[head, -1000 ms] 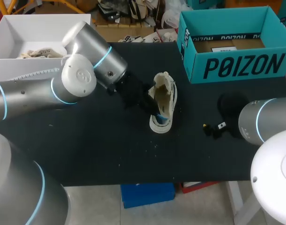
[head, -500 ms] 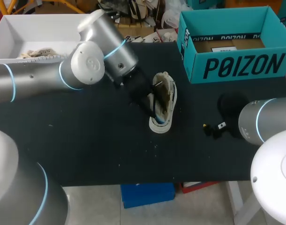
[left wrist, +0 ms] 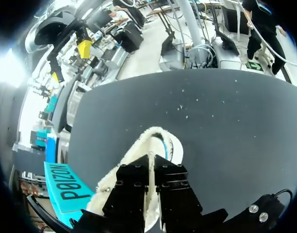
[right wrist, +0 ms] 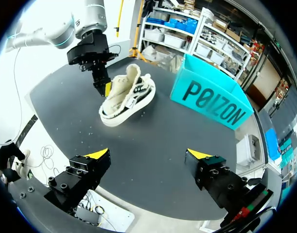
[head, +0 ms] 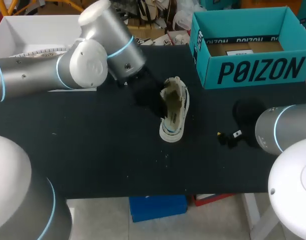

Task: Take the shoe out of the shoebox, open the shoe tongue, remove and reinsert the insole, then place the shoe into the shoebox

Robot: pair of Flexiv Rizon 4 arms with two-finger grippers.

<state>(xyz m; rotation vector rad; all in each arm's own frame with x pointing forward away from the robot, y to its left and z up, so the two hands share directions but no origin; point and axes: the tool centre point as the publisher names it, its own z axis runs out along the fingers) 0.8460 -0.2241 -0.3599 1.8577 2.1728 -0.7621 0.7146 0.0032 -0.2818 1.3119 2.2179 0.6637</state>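
Our left arm (head: 67,70), silver with glowing blue rings, comes in from the left and bends at the wrist, pointing down and across toward the middle of the black table (head: 92,150). Our left gripper (right wrist: 107,88) sits right up against the cream low-top shoe (head: 174,112), at the edge of its opening. From the left wrist view the cream fabric shows directly ahead of that gripper, and we can tell that it is clenched on the shoe.

Over on the other side, our right arm (head: 285,132) hangs low at the table's right edge. Our right gripper (right wrist: 148,155) is spread wide with nothing between its jaws, and it is well apart from the shoe.

The shoe is out on the table, opening upward, in front of and to the left of the teal cardboard shoebox (head: 253,70). The shoebox stands open at the back right, apart from the shoe.

Now the writing. Big dark block capitals run along the shoebox's front wall, plain in all three views. Inside lies a brown cardboard insert (head: 263,47) with a white label (head: 237,51), too small to read. The shoe's side carries dark markings, which we cannot make out.
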